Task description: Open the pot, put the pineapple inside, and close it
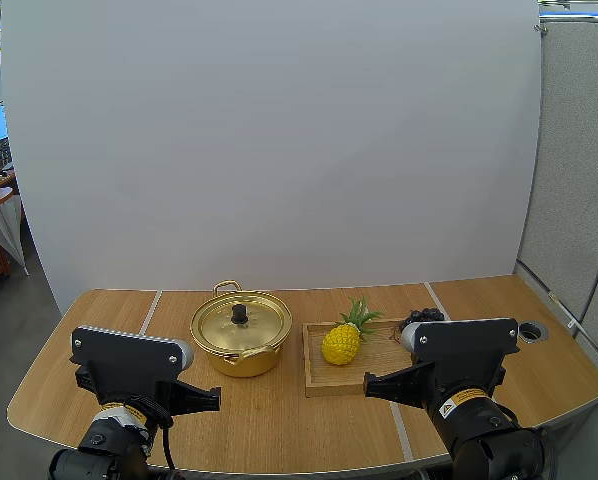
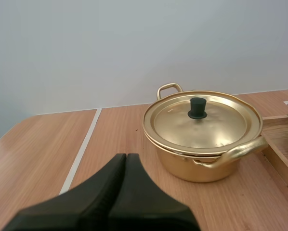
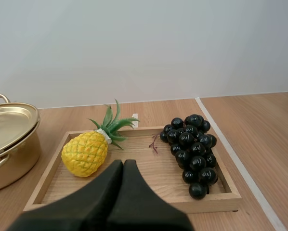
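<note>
The left end effector and right end effector are clenched on nothing. The small knob on the lid may slip from a pinch, and the pineapple could roll.

Wooden table before white backdrop, grey partition beside

Bright even light, soft faint shadows on table, mild sheen on pot lid
</note>
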